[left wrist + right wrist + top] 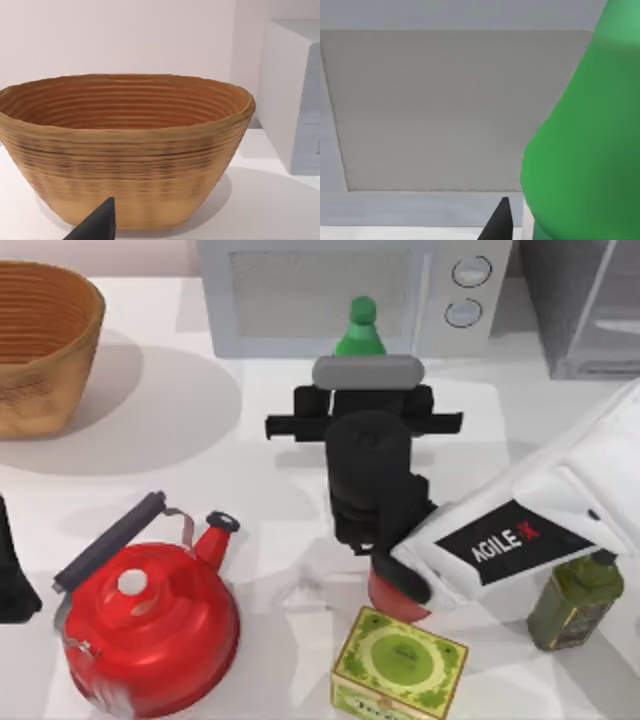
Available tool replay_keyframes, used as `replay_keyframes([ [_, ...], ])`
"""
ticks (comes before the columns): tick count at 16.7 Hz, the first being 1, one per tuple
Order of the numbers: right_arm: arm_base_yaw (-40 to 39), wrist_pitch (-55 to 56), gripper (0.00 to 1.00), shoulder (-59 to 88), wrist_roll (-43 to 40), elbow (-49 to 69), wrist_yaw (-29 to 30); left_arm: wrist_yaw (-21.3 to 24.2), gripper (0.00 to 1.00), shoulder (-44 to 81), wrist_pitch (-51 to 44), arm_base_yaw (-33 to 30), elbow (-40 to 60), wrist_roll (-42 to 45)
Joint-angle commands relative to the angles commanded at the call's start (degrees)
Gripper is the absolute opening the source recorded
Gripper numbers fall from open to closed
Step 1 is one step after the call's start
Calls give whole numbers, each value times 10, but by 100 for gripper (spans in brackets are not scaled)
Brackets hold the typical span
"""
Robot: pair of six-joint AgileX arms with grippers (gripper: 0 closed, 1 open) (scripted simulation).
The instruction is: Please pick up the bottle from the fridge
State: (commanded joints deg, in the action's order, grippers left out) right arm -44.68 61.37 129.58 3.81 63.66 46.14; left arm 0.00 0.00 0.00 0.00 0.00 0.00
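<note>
While the right arm is reaching across the table (250, 450) toward the microwave (350, 290), its right gripper (362, 390) is sitting at the green bottle (360, 330), which is standing just in front of the microwave door, apart from the fridge (590, 300) at the back right corner. Whether those fingers are clasping the bottle, I cannot tell. Nearer the front, a red kettle (150, 620), a green box (400, 665) and a dark olive bottle (575, 602) are standing. At the left edge, the left gripper (12, 580) is idling near the basket (40, 350).
</note>
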Motion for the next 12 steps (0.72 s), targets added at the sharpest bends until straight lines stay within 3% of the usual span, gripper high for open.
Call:
replay_keyframes([
  [6, 0, 0, 98, 0, 0, 0, 0, 0, 100, 0, 0, 0, 0, 0],
  [12, 0, 0, 100, 0, 0, 0, 0, 0, 100, 0, 0, 0, 0, 0],
])
